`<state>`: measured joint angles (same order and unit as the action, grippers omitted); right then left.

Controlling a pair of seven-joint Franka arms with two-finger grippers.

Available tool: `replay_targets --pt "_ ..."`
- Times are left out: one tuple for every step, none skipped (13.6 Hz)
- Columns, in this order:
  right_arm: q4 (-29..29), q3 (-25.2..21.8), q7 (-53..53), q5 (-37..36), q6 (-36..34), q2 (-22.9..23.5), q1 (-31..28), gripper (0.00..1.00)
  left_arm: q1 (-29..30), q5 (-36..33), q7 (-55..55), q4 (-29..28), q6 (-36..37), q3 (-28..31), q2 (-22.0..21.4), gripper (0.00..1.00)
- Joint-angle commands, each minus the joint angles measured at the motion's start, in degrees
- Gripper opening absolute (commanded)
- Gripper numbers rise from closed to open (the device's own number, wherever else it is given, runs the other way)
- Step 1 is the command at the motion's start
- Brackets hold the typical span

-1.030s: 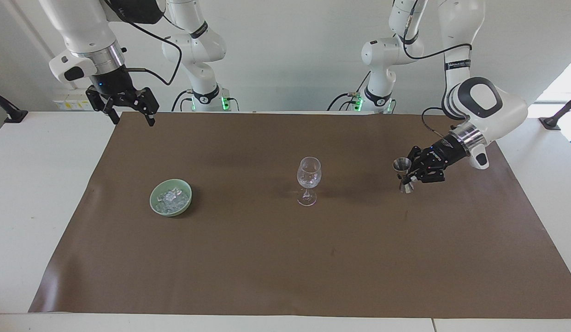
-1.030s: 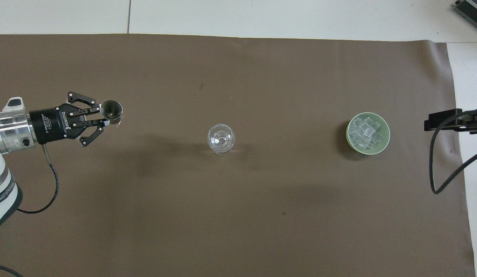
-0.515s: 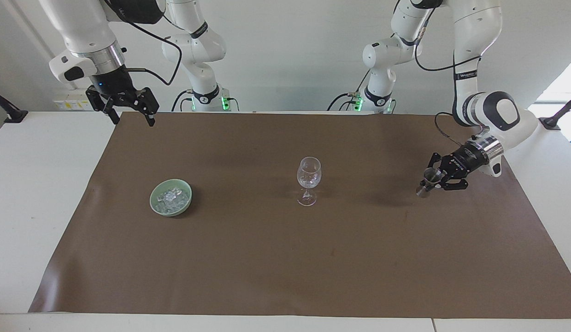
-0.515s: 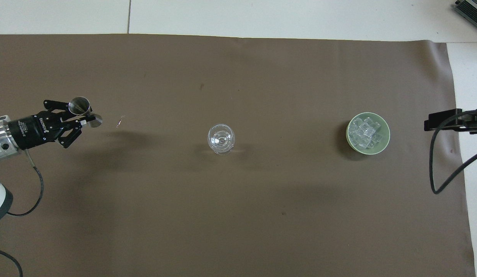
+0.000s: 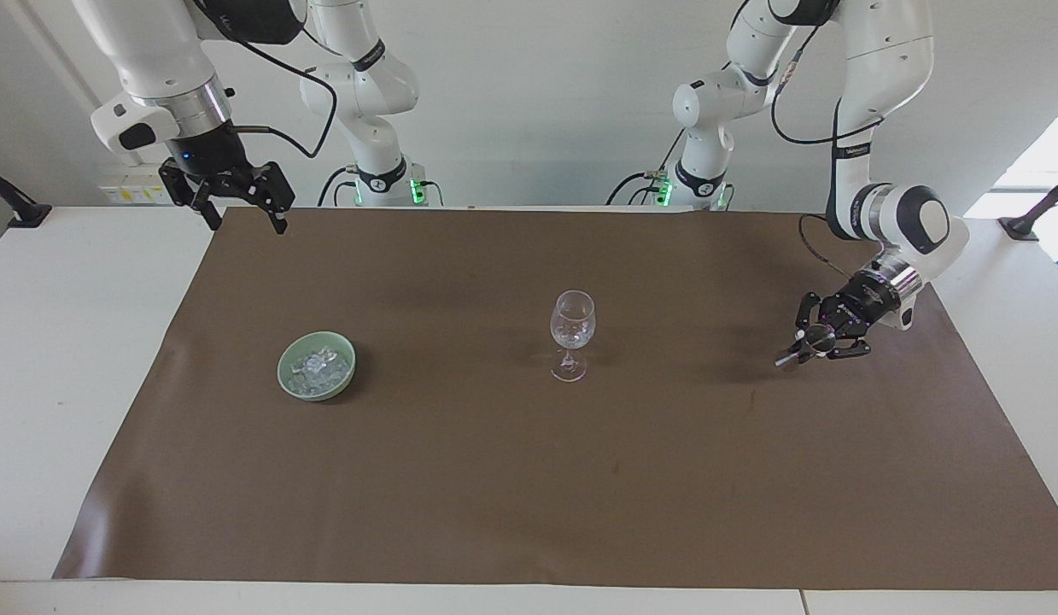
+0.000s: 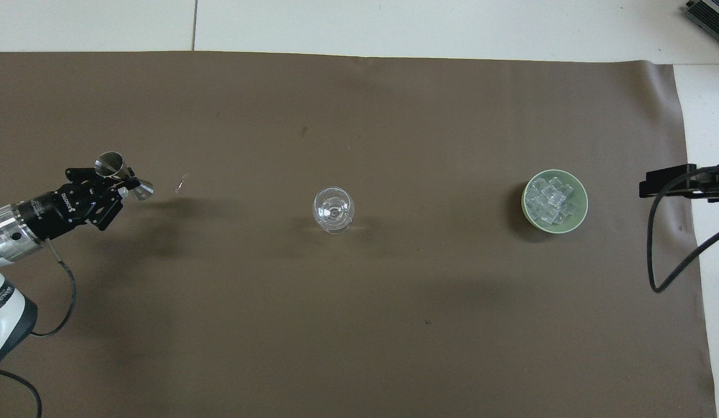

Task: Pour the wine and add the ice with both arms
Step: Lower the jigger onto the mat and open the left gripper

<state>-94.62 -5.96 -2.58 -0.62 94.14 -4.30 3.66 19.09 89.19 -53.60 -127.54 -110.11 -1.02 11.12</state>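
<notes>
A white worktop (image 5: 84, 359) carries a wide brown mat (image 5: 529, 478), with two white robot arms at the robots' end. Going across the facing view from its left edge, the right arm waits upright at its own end of the worktop, wrist pointing straight down, its right pincer (image 5: 242, 209) hanging over the mat's corner at that end with its black fingers spread wide and nothing between them; in the overhead view only its tip (image 6: 669, 180) and a looping black cable show. Next comes a pale green bowl (image 5: 317, 366) (image 6: 555, 201) standing on the mat, and the ice (image 5: 319, 367) (image 6: 548, 201) lies heaped inside it as small clear chunks. Near the middle of the mat stands an upright clear stemmed glass (image 5: 571, 333) (image 6: 333, 209), well apart from the bowl. Toward the left arm's end, the left arm bends down from a high elbow, its forearm slanting low over the mat, and the left pincer (image 5: 815, 342) (image 6: 121, 184) is closed on the waist of a small steel jigger (image 5: 803, 346) (image 6: 124, 174), which is tipped well over on its side. White lettering on the pincer's black body is too small to read. A small pale fleck (image 6: 181, 184) lies on the mat just beside the jigger.
</notes>
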Motion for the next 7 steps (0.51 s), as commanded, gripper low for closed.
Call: replay_targets --pt "-0.83 0.07 1.44 0.80 -0.80 -1.06 -0.15 1.00 1.04 3.00 2.09 -1.48 0.95 -0.48 -0.32 0.00" --pt "-0.83 0.07 1.44 0.80 -0.80 -1.06 -0.15 1.00 1.04 4.23 4.54 -2.79 1.04 -0.48 -0.31 0.00" --pt "-0.83 0.07 1.44 0.80 -0.80 -1.06 -0.15 1.00 0.78 5.11 6.30 -3.67 0.95 -0.48 -0.49 0.00" --pt "-0.83 0.07 1.44 0.80 -0.80 -1.06 -0.15 1.00 0.43 5.38 7.36 -4.29 0.86 -0.48 -0.40 0.00" --pt "-0.83 0.07 1.44 0.80 -0.80 -1.06 -0.15 1.00 0.51 5.99 8.85 -4.82 0.86 -0.48 -0.31 0.00" --pt "-0.83 0.07 1.44 0.80 -0.80 -1.06 -0.06 1.00 0.60 7.39 11.65 -5.87 1.12 -0.48 -0.23 0.00" --pt "-0.83 0.07 1.44 0.80 -0.72 -1.06 -0.15 1.00 0.34 7.93 12.46 -6.23 1.04 -0.48 -0.22 0.00"
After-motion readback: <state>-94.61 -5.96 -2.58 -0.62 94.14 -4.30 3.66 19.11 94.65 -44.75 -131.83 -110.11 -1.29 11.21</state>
